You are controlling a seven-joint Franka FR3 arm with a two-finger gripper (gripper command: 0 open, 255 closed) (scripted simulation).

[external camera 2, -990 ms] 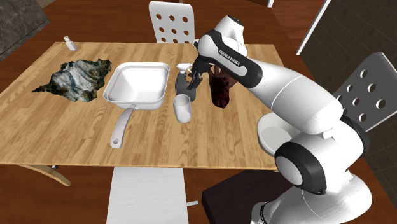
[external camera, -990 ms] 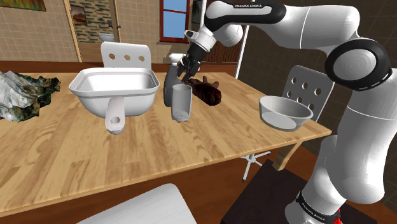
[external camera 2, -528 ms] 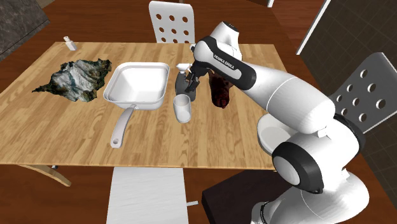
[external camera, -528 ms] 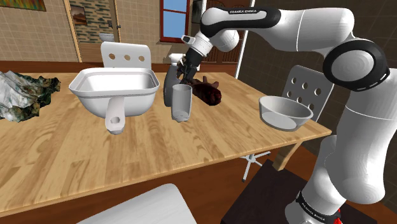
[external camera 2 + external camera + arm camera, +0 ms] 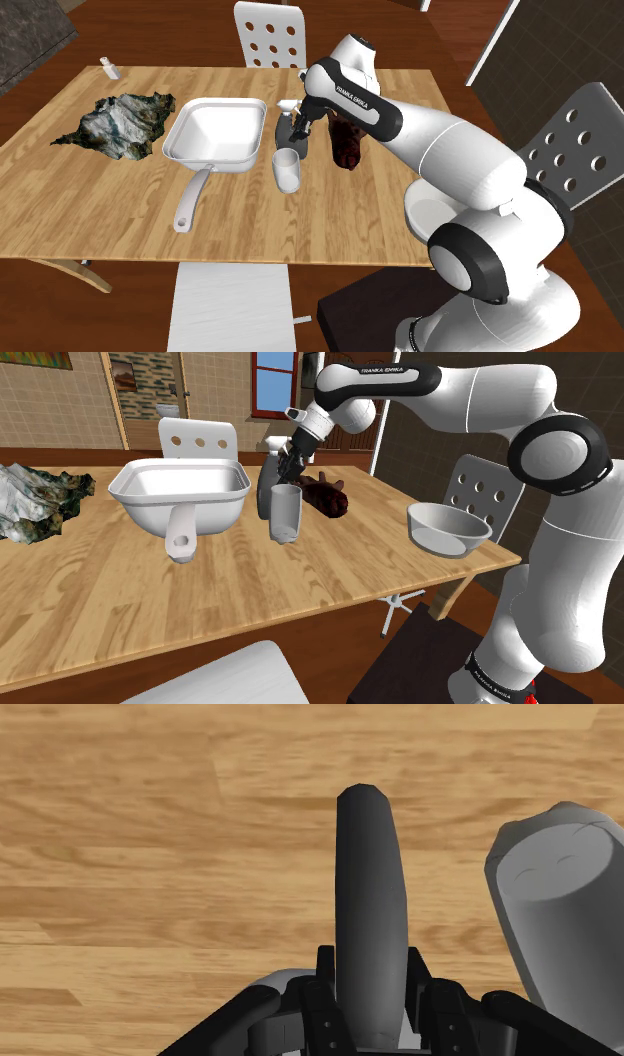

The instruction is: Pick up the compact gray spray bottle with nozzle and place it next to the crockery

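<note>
Jaws clenched on the dark grey bottle (image 5: 370, 904), gripper (image 5: 286, 468) slanting down onto its top; bottle upright over the table (image 5: 120, 592), just behind the cup (image 5: 286, 512), beside the pan (image 5: 180, 492), well apart from the bowl (image 5: 448, 528).

Wood tbl (image 5: 120, 592) — pan (image 5: 150, 514), cup (image 5: 285, 517), bowl (image 5: 440, 538), rock (image 5: 35, 502), brown lump (image 5: 328, 498) on it.
</note>
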